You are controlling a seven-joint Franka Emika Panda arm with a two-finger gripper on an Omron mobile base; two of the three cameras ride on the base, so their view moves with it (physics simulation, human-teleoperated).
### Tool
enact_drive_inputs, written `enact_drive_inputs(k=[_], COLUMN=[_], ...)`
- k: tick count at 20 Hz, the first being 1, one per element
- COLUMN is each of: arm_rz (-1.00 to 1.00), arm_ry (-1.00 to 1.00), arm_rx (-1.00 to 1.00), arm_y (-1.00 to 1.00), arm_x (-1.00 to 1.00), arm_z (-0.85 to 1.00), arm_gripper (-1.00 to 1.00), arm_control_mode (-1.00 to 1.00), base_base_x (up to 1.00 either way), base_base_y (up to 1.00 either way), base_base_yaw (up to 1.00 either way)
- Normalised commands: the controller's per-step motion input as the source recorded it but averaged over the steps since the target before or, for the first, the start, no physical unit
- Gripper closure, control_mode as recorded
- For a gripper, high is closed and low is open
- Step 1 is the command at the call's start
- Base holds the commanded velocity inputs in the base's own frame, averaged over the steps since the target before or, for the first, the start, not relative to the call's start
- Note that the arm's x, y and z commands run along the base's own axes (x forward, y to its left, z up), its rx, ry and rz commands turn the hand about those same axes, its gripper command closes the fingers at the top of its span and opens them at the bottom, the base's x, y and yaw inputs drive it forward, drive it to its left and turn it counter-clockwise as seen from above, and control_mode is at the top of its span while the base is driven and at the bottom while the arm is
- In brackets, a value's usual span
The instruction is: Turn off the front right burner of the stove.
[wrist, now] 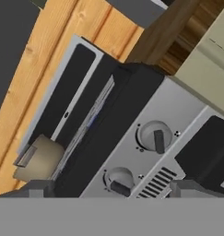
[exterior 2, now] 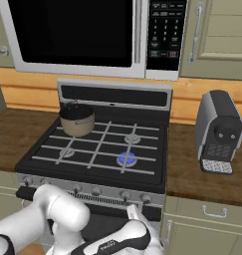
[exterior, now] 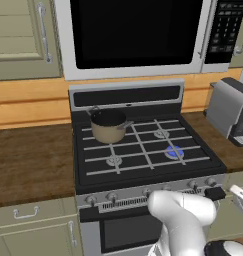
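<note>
Small round grey front right burner (exterior: pixel 174 151) glows blue under pale grates on black-topped gas stove (exterior 2: pixel 157 172). Tan metal pot (exterior: pixel 108 125) sits on back left burner. Two-finger gripper (wrist: pixel 106 189) near round silver knob (wrist: pixel 155 135) on front panel, fingers spread wide, holding nothing.

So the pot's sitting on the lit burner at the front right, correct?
No. The pot sits on the back left burner, as the left base view shows. The front right burner glows blue under bare grate bars, with nothing on it. The right base view shows the same.
</note>
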Motion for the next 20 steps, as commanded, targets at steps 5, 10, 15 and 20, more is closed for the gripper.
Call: enact_drive_inputs(k=[5, 10, 15, 20], arm_rz=[0.0, 0.0, 0.0, 0.0], arm_ry=[-0.05, -0.02, -0.14, -0.17], arm_rx=[0.0, 0.0, 0.0, 0.0], arm_y=[0.0, 0.01, 0.02, 0.0], arm_x=[0.35, 0.42, 0.28, 0.19], arm_z=[-0.08, -0.13, -0.33, -0.27], arm_gripper=[-1.0, -1.0, -1.0, -1.0], arm_control_mode=[-1.0, -1.0, -1.0, -1.0], base_base_x=[0.0, 0.0, 0.0, 0.0], base_base_y=[0.0, 0.0, 0.0, 0.0], base_base_yaw=[0.0, 0.0, 0.0, 0.0])
